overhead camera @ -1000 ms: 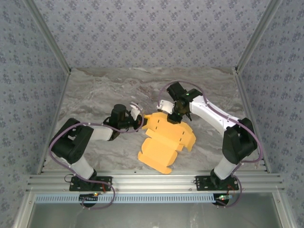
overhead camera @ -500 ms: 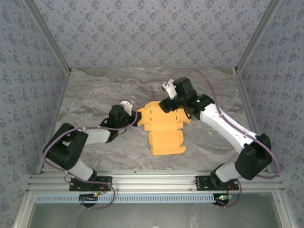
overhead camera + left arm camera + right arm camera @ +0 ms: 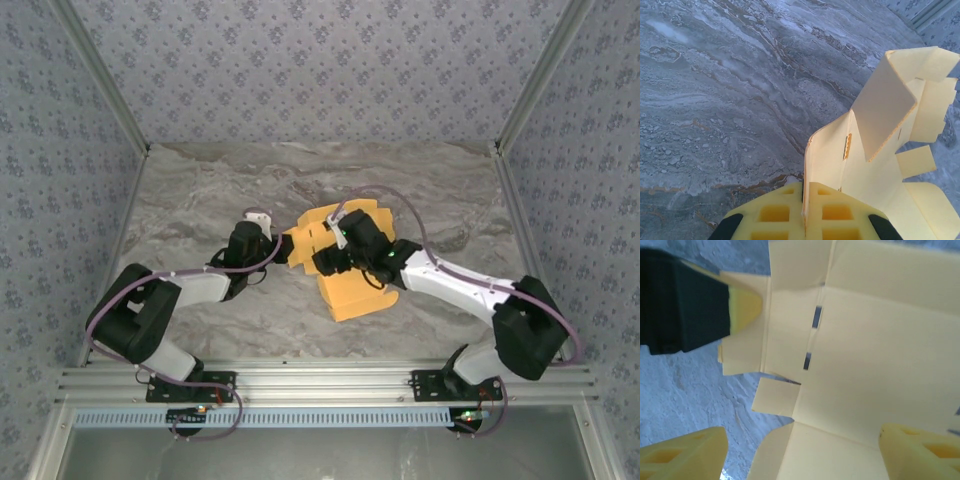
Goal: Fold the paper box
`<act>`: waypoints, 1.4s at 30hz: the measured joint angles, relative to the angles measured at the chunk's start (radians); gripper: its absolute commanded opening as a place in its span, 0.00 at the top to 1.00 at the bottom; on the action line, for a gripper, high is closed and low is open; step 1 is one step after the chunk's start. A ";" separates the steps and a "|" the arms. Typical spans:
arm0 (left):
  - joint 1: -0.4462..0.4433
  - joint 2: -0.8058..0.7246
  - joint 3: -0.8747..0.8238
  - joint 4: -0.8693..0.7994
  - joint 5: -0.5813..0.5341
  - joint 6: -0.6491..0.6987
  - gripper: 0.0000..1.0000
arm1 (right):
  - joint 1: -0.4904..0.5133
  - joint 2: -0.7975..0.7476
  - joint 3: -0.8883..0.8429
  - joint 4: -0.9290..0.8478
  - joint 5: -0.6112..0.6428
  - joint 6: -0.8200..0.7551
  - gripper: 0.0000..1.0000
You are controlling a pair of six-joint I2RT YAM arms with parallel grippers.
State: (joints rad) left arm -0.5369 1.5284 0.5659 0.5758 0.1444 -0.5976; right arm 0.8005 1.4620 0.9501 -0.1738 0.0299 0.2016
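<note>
While the left gripper (image 3: 804, 195) pinches one edge of the plain yellow-orange paper box (image 3: 875, 165), the right gripper (image 3: 802, 452) hovers over it, jaws spread wide.

Both arms reached inward; left gripper (image 3: 803, 220) pinched the box (image 3: 880, 150) edge, right gripper (image 3: 800, 452) stood wide.

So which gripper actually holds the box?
The left gripper, shut on the paper box at its edge; the right gripper is open over it.
</note>
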 measured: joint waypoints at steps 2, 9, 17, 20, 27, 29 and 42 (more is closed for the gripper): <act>0.000 -0.001 0.000 0.000 0.005 -0.016 1.00 | 0.014 0.050 0.001 0.026 -0.013 0.021 0.17; 0.000 -0.019 0.000 -0.005 0.024 -0.048 1.00 | 0.049 0.220 0.035 0.035 0.007 0.084 0.17; 0.000 -0.048 0.000 -0.005 0.047 -0.059 1.00 | 0.054 0.295 0.093 0.029 0.036 0.133 0.18; 0.000 -0.049 -0.002 -0.006 0.050 -0.059 1.00 | 0.050 0.295 0.108 0.024 0.069 0.161 0.24; 0.000 -0.063 -0.027 -0.009 0.049 -0.044 1.00 | -0.003 0.294 0.105 0.016 0.078 0.197 0.49; 0.000 -0.063 -0.041 0.001 0.049 -0.040 1.00 | -0.016 0.290 0.095 0.016 0.070 0.203 0.53; -0.006 -0.063 -0.086 0.043 0.042 -0.010 1.00 | -0.033 0.284 0.038 0.085 -0.117 0.206 0.72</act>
State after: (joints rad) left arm -0.5434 1.4658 0.4797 0.6186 0.1860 -0.6079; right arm 0.7677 1.7462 0.9882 -0.0887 -0.0868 0.4072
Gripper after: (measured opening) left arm 0.060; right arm 0.232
